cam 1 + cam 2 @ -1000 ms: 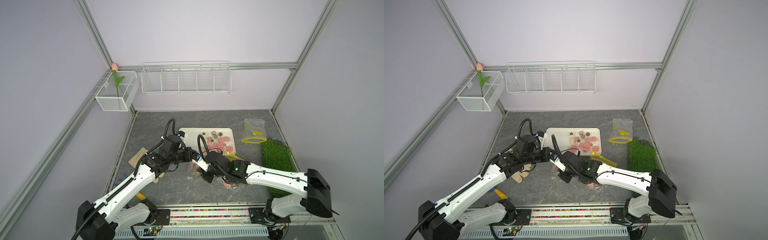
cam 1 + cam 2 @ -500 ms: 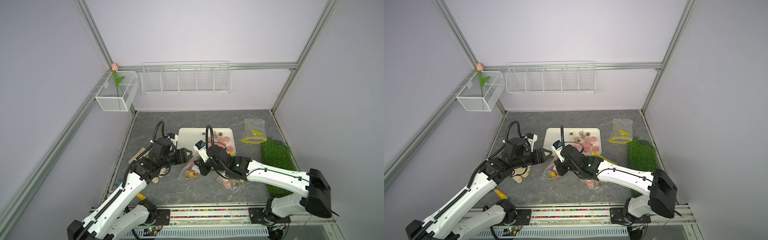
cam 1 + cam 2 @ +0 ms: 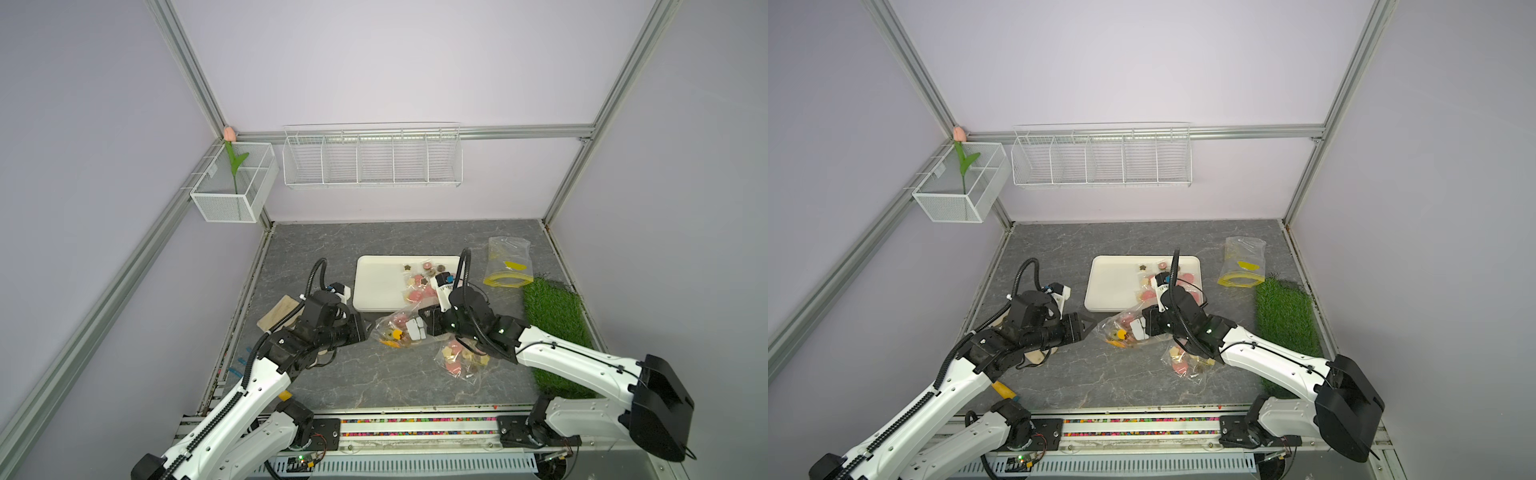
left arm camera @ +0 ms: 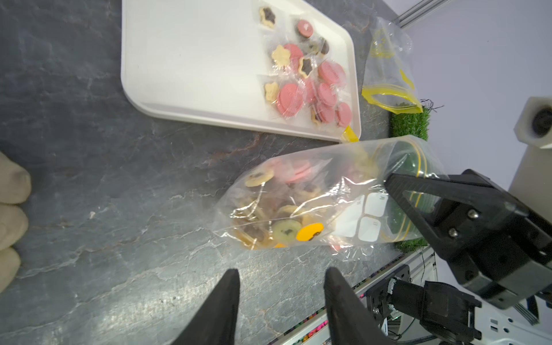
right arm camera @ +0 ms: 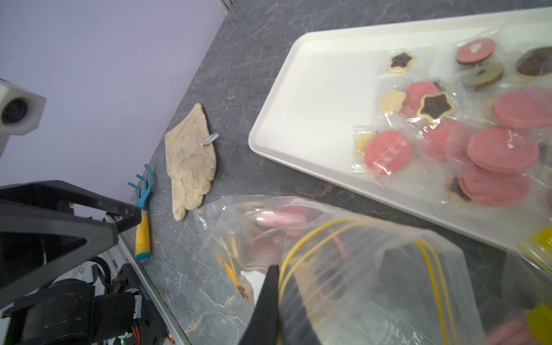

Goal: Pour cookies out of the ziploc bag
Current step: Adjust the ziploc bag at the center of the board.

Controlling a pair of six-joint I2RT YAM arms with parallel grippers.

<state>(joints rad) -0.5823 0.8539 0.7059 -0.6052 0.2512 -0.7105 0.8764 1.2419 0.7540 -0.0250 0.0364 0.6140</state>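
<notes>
Change noted: a second ago the left claw (image 3: 365,328) was pressed up against the ziploc bag (image 3: 397,330), close by the right claw (image 3: 424,323), at the near edge of the tray (image 3: 374,286). Since then its jaws have parted and the arm has drawn back toward frame left. It is now released and empty. The right claw stays clenched on the bag's yellow-zip mouth and is the only hold on it.

Our reading: this bag is not yet poured. The left side likely needs a fresh hold on the closed end to tip it.

Position, left wrist view: the cookies (image 4: 294,176) are heaped in the bag's closed end at frame centre. They sit just above the open left claw's fingertips (image 4: 231,273) and apart from them. The bag's mouth is at frame right, near the tray's corner. The tray already holds wrapped cookies. We cannot tell whether the bag touches the bench (image 3: 374,374).
</notes>
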